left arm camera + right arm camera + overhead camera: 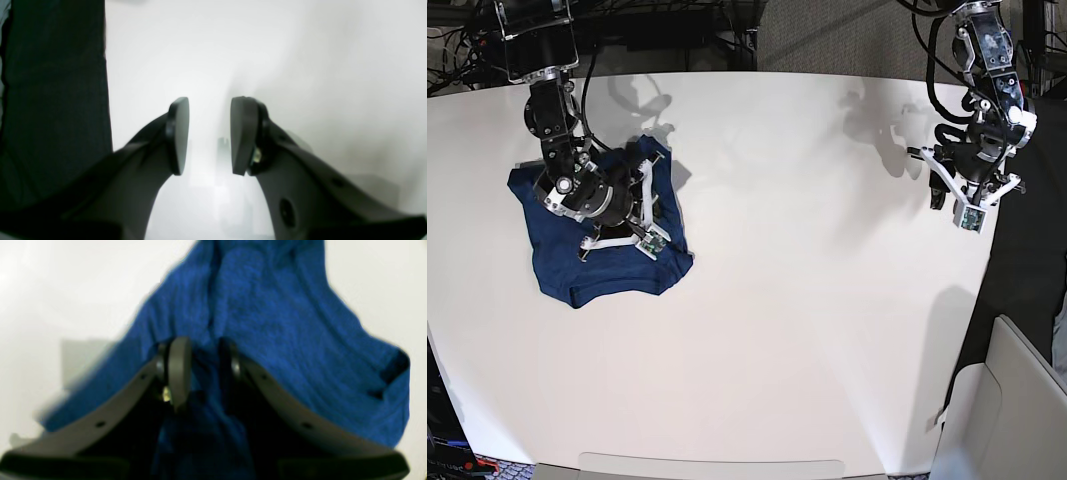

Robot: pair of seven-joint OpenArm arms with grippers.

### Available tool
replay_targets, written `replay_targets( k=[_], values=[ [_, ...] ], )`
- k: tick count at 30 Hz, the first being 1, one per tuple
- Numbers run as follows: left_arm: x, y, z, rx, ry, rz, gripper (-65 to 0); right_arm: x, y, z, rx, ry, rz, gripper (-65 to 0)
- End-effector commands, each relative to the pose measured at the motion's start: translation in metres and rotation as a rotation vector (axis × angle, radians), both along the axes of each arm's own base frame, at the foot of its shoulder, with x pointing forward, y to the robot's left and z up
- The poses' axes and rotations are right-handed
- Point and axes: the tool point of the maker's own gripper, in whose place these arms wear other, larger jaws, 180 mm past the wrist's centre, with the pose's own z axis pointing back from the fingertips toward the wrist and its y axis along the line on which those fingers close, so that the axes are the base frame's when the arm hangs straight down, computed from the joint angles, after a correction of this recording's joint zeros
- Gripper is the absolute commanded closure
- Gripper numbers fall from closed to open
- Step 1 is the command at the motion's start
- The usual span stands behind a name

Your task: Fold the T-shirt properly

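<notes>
The T-shirt (557, 255) is a dark blue cloth lying fairly flat in a rough square on the white table (807, 300) at the left of the base view. My right gripper (649, 210) is above the shirt's right side. In the right wrist view the gripper (204, 353) is part open and empty above the shirt (273, 313). My left gripper (954, 205) hangs near the table's right edge, far from the shirt. In the left wrist view it (209, 110) is open and empty over bare table.
A dark strip (53, 100) runs down the left of the left wrist view, beyond the table edge. Cables and equipment (677, 25) lie behind the table's far edge. A pale panel (1017, 400) stands at the lower right.
</notes>
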Motion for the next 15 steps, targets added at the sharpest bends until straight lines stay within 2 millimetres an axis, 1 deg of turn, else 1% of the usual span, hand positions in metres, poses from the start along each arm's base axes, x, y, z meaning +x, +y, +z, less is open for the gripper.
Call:
replay_targets(
  k=[1, 4, 5, 6, 9, 11, 13, 15],
  values=[
    [0.007, 0.000, 0.016, 0.013, -0.056, -0.010, -18.8, 0.006, 0.009, 0.018, 0.054, -0.050, 0.017, -13.7],
    [-0.004, -0.001, 0.015, 0.024, -0.043, -0.015, -18.8, -0.009, 0.027, 0.027, 0.124, -0.062, 0.031, -13.7],
    [-0.005, 0.000, 0.019, 0.032, -0.053, -0.015, -18.8, -0.013, 0.029, 0.031, 0.142, -0.070, 0.022, -13.7],
    [-0.012, 0.004, 0.022, 0.043, -0.054, -0.004, -18.8, -0.018, 0.027, 0.033, 0.157, -0.074, 0.003, -13.7],
    [-0.029, 0.009, 0.024, 0.041, -0.055, 0.042, -18.8, -0.033, 0.017, 0.043, 0.169, -0.100, -0.036, -13.7],
    [-0.038, 0.018, 0.025, 0.050, -0.048, 0.071, -18.7, -0.048, 0.009, 0.048, 0.182, -0.106, -0.064, -13.7],
    [-0.052, 0.023, 0.018, 0.058, -0.015, 0.086, -18.2, -0.064, -0.004, 0.052, 0.208, -0.102, -0.111, -13.7],
    [-0.061, 0.024, 0.012, 0.053, 0.011, 0.087, -15.6, -0.078, -0.020, 0.053, 0.260, -0.080, -0.174, -13.7]
  ],
)
